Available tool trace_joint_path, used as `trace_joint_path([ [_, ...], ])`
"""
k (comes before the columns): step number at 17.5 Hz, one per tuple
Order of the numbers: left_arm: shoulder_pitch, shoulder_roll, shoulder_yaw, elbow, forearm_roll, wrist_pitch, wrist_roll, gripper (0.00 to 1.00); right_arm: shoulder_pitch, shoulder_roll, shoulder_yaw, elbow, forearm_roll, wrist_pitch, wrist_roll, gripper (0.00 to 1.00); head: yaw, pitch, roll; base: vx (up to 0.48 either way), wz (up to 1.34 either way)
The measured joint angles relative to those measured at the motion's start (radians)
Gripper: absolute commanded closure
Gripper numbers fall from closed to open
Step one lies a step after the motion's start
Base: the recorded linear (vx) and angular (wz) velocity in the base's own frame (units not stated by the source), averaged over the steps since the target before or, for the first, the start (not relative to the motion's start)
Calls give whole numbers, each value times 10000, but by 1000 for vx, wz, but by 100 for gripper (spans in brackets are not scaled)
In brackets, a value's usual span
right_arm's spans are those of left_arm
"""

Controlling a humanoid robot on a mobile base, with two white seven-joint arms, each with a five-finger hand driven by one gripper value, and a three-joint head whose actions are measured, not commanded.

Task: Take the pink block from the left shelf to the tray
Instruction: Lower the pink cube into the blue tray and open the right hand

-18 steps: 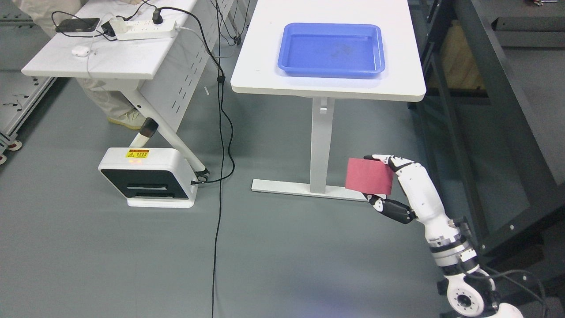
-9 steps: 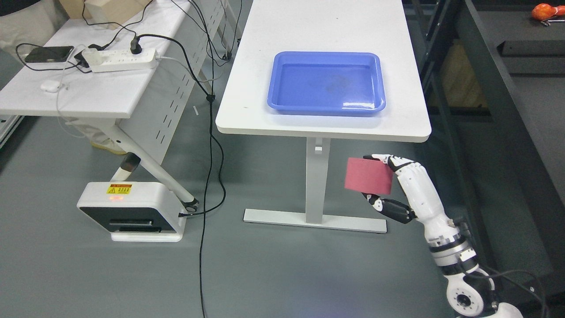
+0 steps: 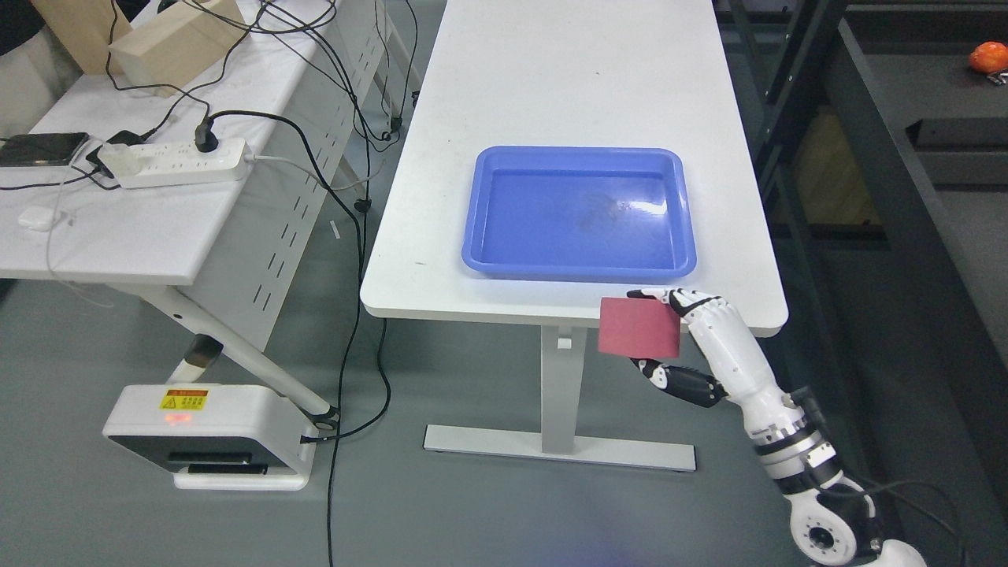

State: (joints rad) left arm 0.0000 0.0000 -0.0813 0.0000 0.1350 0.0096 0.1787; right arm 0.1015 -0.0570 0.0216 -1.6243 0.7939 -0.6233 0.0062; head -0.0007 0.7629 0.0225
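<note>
Pink block (image 3: 639, 327), flat-faced and matte, gripped by right robot hand (image 3: 693, 339).

Count taken from the head view. Worktops: two, one centre (image 3: 567, 79) and one at left (image 3: 118, 228). Blue tray (image 3: 579, 272): one. Pink block (image 3: 639, 328): one. Robot hand (image 3: 693, 346): one, the right. Power strip (image 3: 173, 161): one. Phone (image 3: 39, 148): one. Small white case (image 3: 38, 217): one. Cardboard boxes: two, (image 3: 173, 43) and (image 3: 67, 27). White floor unit with warning label (image 3: 209, 433): one. Orange object on the dark shelf (image 3: 989, 57): one.
</note>
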Motion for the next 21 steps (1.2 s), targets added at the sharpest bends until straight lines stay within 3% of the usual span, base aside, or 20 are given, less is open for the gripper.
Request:
trace_joint_path([
  [8,0,0,0,0,0,0,0,0,-29,13,179,-59,21,-33,305,94,0,0,0,256,58],
  [16,0,0,0,0,0,0,0,0,-79,-51,330,-88,90,-49,1515,91,0,0,0,196,12],
  [17,0,0,0,0,0,0,0,0,-79,-77,344,-92,130,-69,1644,88,0,0,0,183,-15],
  [19,0,0,0,0,0,0,0,0,-56,-155,358,-95,226,-18,1803,64,0,0,0,130,-14],
  [21,0,0,0,0,0,0,0,0,7,-298,367,-97,300,283,1900,46,0,1,0,113,-6],
])
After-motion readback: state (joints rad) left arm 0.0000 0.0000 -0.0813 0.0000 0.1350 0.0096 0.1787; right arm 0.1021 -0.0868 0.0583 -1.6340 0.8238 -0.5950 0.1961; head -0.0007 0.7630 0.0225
